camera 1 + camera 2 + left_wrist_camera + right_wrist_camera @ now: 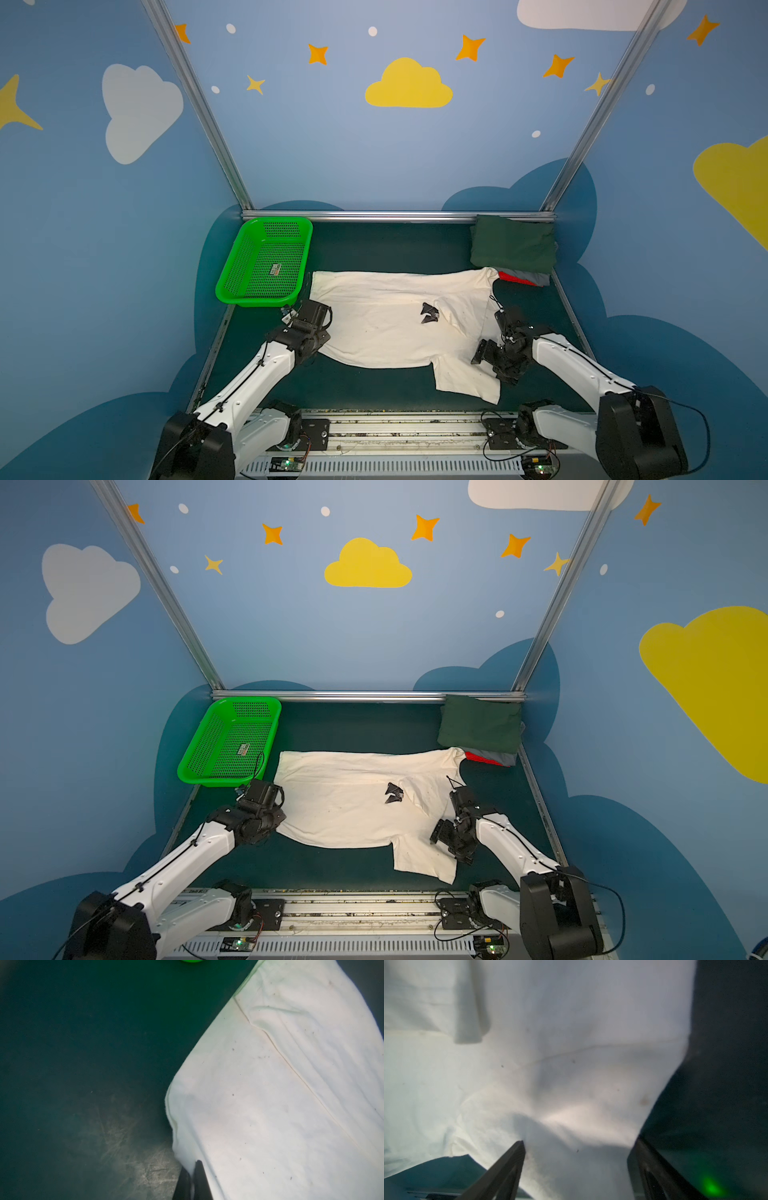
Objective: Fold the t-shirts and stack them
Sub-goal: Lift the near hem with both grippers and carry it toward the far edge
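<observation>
Green basket (239, 266) w/ label (275, 269) inside; L gripper (194, 1165) clenched on cream tee (374, 316), R gripper (579, 1140) spread astride its edge.

The cream-white cotton tee (386, 328) lies spread across the middle of the dark green table (395, 249). Far left, just beside it, sits the bright green perforated plastic basket (257, 300). Far right, the folded dark green tee (513, 245) tops the grey tee (534, 276) and red tee (513, 279).
</observation>
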You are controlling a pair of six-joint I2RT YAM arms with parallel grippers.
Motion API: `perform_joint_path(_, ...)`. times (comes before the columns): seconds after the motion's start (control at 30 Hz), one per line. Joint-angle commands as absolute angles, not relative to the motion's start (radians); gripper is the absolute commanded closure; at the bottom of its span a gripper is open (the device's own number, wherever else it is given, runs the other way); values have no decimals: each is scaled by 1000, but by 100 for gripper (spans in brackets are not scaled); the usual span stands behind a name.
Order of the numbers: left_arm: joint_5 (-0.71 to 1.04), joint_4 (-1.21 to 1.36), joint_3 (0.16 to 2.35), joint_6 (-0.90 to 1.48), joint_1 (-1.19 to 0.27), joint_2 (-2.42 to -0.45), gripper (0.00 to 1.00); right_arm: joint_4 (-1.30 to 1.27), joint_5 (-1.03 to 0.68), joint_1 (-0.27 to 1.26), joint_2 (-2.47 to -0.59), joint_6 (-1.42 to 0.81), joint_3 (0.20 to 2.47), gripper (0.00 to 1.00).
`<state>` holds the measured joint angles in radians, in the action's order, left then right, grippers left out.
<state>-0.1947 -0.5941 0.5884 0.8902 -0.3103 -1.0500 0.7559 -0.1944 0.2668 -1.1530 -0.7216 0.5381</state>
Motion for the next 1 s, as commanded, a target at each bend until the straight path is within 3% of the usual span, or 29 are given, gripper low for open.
perform_joint_path(0.0, -195, -605, 590, 882, -304, -1040, 97, 732, -253, 281, -1135, -717, 494, 17)
perform_joint_path(0.2, -191, -604, 593, 878, -302, -1039, 97, 808, -281, 299, -1036, -718, 503, 20)
perform_joint_path(0.27, -187, -601, 593, 879, -301, -1043, 97, 829, -290, 305, -1014, -722, 510, 25)
perform_joint_path(0.47, -178, -595, 599, 878, -300, -1057, 97, 831, -315, 326, -963, -749, 535, 53)
perform_joint_path(0.6, -181, -592, 599, 875, -301, -1053, 97, 829, -267, 328, -986, -755, 563, 86)
perform_joint_path(0.67, -181, -593, 601, 874, -299, -1057, 97, 813, -263, 327, -1003, -756, 578, 98)
perform_joint_path(0.97, -196, -603, 601, 874, -289, -1051, 97, 807, -211, 312, -1070, -758, 710, 100)
